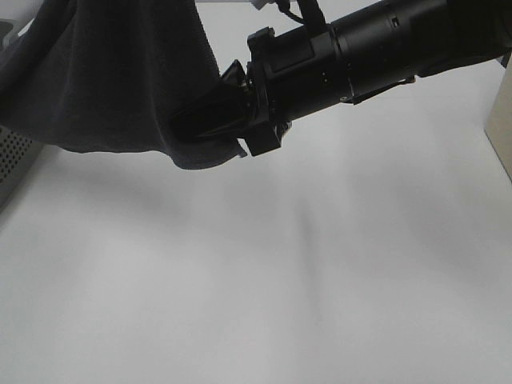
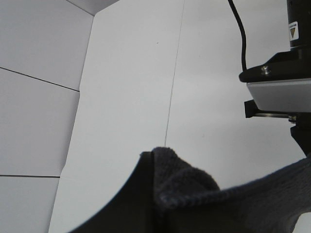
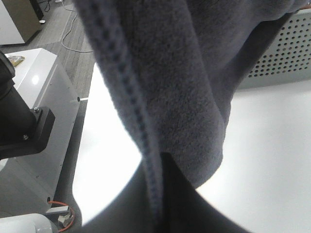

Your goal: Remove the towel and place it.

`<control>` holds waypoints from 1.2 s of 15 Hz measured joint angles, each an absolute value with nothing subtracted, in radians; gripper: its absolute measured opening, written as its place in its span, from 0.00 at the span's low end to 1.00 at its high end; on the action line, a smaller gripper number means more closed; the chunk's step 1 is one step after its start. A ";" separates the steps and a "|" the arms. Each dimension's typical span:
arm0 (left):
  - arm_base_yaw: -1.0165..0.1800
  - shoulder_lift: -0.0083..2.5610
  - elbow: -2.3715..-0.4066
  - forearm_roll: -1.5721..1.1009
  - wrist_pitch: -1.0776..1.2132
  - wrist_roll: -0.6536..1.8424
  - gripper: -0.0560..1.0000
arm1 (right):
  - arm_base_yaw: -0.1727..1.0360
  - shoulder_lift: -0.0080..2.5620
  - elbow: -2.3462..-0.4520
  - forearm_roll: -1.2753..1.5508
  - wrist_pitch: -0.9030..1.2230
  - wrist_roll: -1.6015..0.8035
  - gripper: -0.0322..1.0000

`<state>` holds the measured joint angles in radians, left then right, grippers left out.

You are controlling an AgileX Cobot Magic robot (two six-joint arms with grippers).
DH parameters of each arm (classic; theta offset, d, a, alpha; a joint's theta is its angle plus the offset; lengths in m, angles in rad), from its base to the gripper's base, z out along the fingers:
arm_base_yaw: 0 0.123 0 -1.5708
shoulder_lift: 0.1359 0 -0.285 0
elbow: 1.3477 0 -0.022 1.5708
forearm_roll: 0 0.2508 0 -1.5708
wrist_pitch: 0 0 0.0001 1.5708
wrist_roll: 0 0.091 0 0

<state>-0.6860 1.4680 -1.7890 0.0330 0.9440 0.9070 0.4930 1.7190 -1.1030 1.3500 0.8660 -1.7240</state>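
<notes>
The right arm (image 1: 384, 48) is a glossy black cylinder with a squared black collar (image 1: 268, 60) and tiny screws. A thin black cable (image 1: 308, 12) runs off it. Its tool (image 1: 186, 126) tapers into dark wedge-shaped fingers. Another black housing carries a yellow warning label (image 2: 293, 30).

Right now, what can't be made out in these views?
Towel top: cut off by the exterior high frame edge; what it hangs from is unseen.
</notes>
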 joint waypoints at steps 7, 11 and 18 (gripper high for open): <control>-0.686 1.468 -1.789 0.039 0.881 0.894 0.05 | 0.493 1.600 -1.270 0.922 0.758 -0.945 0.04; -0.686 1.468 -1.789 0.089 0.769 0.846 0.05 | 0.493 1.597 -1.559 0.399 0.924 -0.400 0.04; -0.666 1.472 -1.789 0.187 0.586 0.799 0.05 | 0.493 1.596 -1.916 -0.034 0.984 -0.213 0.04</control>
<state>-0.6660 1.4720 -1.7890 0.1870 0.5860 0.7990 0.4930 1.5960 -1.9160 -0.0340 0.9840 -0.2130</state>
